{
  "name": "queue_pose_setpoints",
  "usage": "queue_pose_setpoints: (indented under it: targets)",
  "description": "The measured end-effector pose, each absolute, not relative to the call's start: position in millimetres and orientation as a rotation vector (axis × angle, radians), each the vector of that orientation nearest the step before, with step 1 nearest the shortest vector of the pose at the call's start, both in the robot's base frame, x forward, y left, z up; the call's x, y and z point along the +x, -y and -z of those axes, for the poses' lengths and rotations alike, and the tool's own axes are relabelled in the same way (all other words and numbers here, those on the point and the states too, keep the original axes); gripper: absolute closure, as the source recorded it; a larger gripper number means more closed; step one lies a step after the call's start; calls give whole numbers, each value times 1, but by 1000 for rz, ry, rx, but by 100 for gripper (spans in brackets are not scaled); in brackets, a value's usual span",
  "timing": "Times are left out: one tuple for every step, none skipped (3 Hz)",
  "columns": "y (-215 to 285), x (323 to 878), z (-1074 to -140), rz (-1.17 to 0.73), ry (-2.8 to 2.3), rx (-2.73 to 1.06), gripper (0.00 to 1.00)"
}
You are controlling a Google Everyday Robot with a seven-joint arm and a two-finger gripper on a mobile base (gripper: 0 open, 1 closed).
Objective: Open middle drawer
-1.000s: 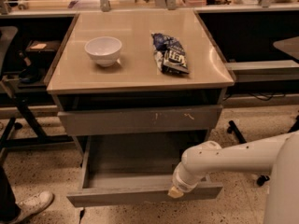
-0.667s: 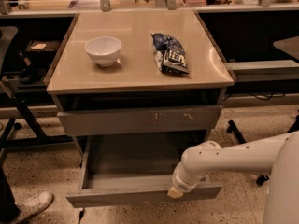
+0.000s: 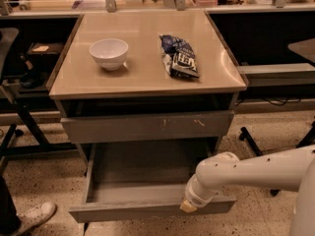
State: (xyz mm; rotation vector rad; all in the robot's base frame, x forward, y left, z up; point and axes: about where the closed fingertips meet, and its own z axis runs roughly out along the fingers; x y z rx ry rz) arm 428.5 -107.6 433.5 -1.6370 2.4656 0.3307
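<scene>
At the far left you see a white shoe (image 3: 33,217) on the speckled floor (image 3: 44,171). On the tabletop (image 3: 142,80), a white bowl (image 3: 109,53) stands upright toward the left edge, and a dark snack bag (image 3: 179,56) lies flat to its right, nearer the right edge, well apart from the bowl. Below the tabletop, the upper drawer front (image 3: 147,127) with pale scratch marks sits closed. Under it, the middle drawer (image 3: 142,178) is pulled well out toward you, its bare grey inside open to view and its plain front lowest in the picture. The white arm (image 3: 256,172) reaches in from the right, and the end effector (image 3: 188,206) sits at the top edge of that drawer front, right of its middle, touching it. You cannot tell whether it is apart, together or clamped on the front. Against the picture from a second ago, you will find little difference: the drawer is out slightly further, the arm has moved slightly with it, and the bowl and bag have not shifted.
</scene>
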Motion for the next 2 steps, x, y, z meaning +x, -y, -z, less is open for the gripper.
queue_pose_setpoints:
  targets:
    - [108, 428, -434, -331, -2466, -1637, 100]
    - [109, 423, -433, -350, -2478, -1629, 100]
